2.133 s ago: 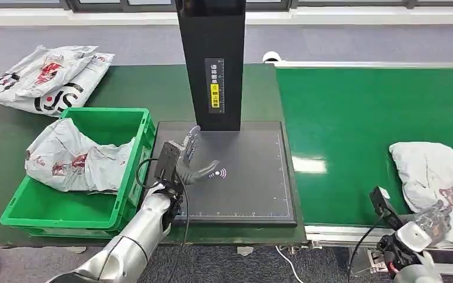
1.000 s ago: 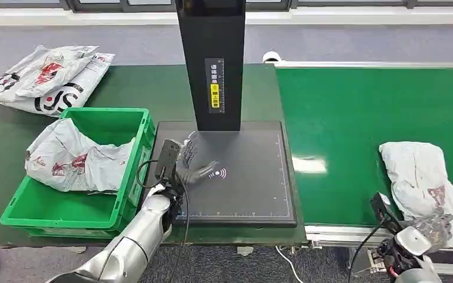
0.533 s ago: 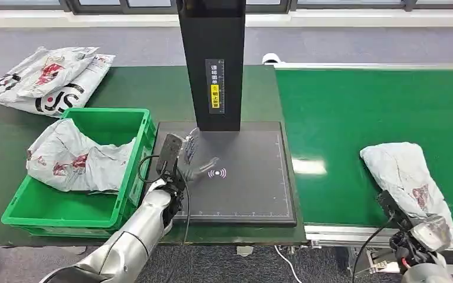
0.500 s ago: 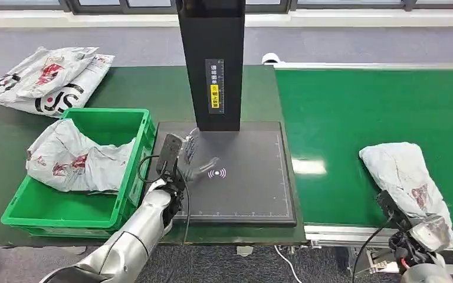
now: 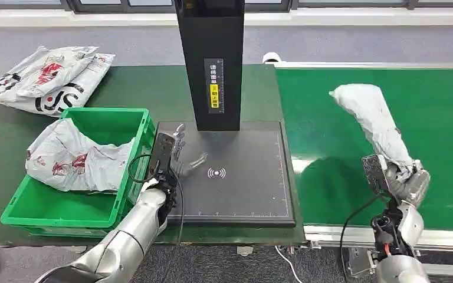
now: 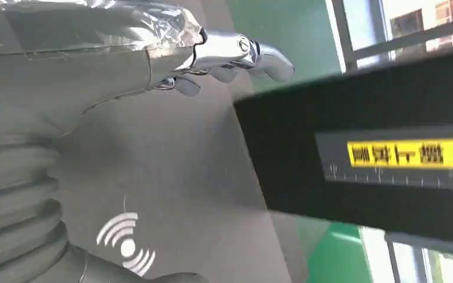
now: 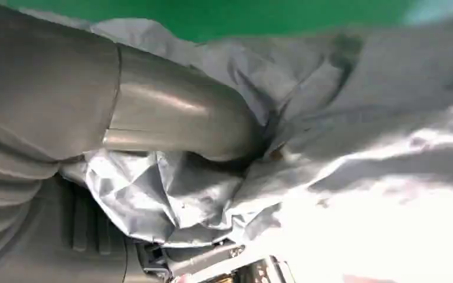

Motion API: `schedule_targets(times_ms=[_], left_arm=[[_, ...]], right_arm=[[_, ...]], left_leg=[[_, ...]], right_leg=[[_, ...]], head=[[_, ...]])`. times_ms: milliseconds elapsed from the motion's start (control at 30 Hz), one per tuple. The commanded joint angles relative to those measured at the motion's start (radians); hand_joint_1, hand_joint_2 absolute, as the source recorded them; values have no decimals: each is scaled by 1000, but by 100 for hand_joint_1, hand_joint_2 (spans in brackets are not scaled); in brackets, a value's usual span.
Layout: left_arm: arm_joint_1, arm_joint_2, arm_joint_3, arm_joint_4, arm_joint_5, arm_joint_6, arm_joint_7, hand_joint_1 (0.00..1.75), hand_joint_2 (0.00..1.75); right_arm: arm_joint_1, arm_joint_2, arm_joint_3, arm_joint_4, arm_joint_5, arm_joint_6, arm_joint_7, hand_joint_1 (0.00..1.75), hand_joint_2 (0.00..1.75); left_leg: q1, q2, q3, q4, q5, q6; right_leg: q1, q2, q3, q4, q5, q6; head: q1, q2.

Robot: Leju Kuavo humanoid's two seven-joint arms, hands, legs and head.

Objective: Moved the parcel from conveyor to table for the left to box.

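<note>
At the near right, the right hand (image 5: 410, 184) gripped the parcel (image 5: 373, 117) by its lower end and held it up above the green conveyor (image 5: 342, 112), the grey bag rising from the hand toward the far left, clear of the belt, with a dark shadow on the belt beneath it. In the right wrist view the thick grey thumb (image 7: 177, 121) pressed into the crumpled grey plastic of the parcel (image 7: 342, 124), which wrapped around the hand (image 7: 65, 147).

At the near left, the left hand (image 5: 180, 156) hovered over the left part of the black scanner pad (image 5: 253, 188), fingers spread and holding nothing. The left wrist view showed its fingers (image 6: 236, 53) apart above the dark pad (image 6: 171, 177), near the white wireless symbol (image 6: 127, 244).

Left of the pad stood the green crate (image 5: 103, 121) on the dark green table (image 5: 141, 88), with one grey bag (image 5: 74, 159) lying inside it against its left wall. Farther back, the black scanner column (image 5: 211, 59) rose upright from the far edge of the pad, a yellow label on its front; the left wrist view showed the same column (image 6: 360, 159) close by. At the far left corner of the table lay a pile of grey bags (image 5: 44, 76) with red and black print.
</note>
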Motion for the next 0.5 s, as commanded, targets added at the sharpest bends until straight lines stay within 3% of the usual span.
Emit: schedule_targets(times_ms=[33, 67, 167, 233, 333, 367, 467, 500], left_arm=[[-37, 49, 62, 21, -22, 67, -23, 0, 175], [-33, 57, 71, 9, -27, 102, -41, 0, 175], [-31, 64, 77, 3, -29, 101, -45, 0, 175], [-25, 65, 95, -23, -26, 128, -67, 0, 175], [-21, 66, 102, -48, -30, 145, -78, 0, 175], [-23, 64, 109, -56, -24, 147, -83, 0, 175], [-32, 59, 104, -60, -27, 146, -83, 0, 175], [-34, 57, 103, -58, -27, 148, -81, 0, 175]], right_arm=[[59, 95, 202, -337, -232, 0, -149, 175, 175], [78, 103, 303, -399, -254, 0, -152, 175, 175], [85, 126, 346, -442, -220, 0, -95, 175, 175], [97, 125, 484, -482, -207, 16, -72, 175, 175], [125, 160, 657, -480, -112, 166, 47, 175, 175], [129, 176, 713, -441, -125, 273, 82, 175, 175], [150, 189, 808, -354, -118, 420, 154, 175, 175], [156, 186, 818, -343, -127, 417, 151, 175, 175]], left_leg=[[0, 1, 0, 0, -1, 1], [0, 2, 0, 0, -1, 1], [1, 9, 0, 0, -2, 0], [1, 7, -1, 0, -1, 0], [2, 8, 0, -1, -1, 0], [2, 5, -2, 0, -1, 0], [3, 9, 1, -2, -1, -1], [3, 8, 2, -2, -1, -1]], right_leg=[[0, 0, 0, 0, 0, 0], [-1, 1, -1, 0, 0, 0], [-1, 8, -1, 0, 1, -1], [-1, 6, -2, 0, 1, -1], [0, 7, -2, 0, 1, -1], [0, 5, -2, 0, 1, -1], [2, 8, 0, -2, 1, -1], [3, 6, 0, -2, 1, -1]], head=[[0, 0], [0, 0], [0, 0], [0, 0], [0, 0], [0, 0], [0, 0], [0, 0]])
